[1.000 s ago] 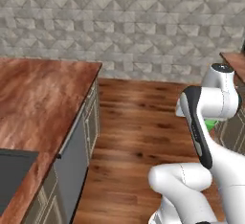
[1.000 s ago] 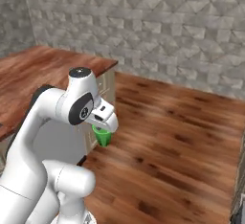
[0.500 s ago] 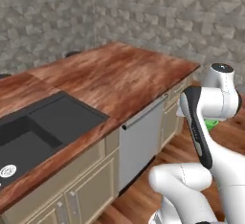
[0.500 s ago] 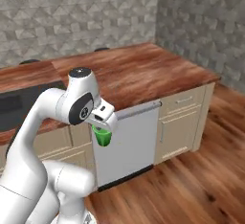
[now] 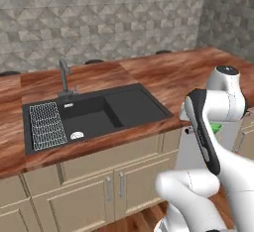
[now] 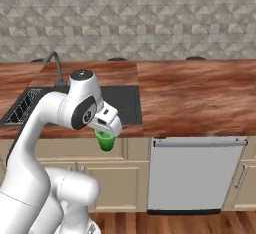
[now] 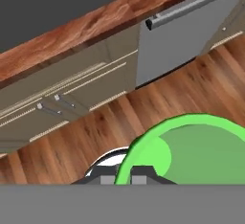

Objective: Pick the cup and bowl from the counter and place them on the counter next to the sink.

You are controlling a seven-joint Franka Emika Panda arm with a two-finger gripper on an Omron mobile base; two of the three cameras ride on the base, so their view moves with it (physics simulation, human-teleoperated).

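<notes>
My gripper [image 6: 106,128] is shut on the small bright green cup [image 6: 105,141] and holds it in the air in front of the beige cabinets, below the counter's edge. In the hand view the cup [image 7: 191,151] sits right between the fingertips [image 7: 143,173]. A sliver of the cup [image 5: 217,127] peeks out behind my arm in the left base view. The black sink [image 5: 94,112] [image 6: 125,103] is set into the reddish-brown counter [image 5: 163,77] [image 6: 200,98], just beyond the gripper. The bowl is out of view.
A grey tap [image 5: 63,77] stands behind the basin and a wire rack [image 5: 47,122] lies at its left end. A grey dishwasher front [image 6: 195,173] sits under the counter right of the sink. Wood floor [image 7: 158,108] lies below the hand.
The whole picture has swung as the base moved: the counter end and floor gave way to the sink straight ahead. The cup has stayed in the shut gripper.
</notes>
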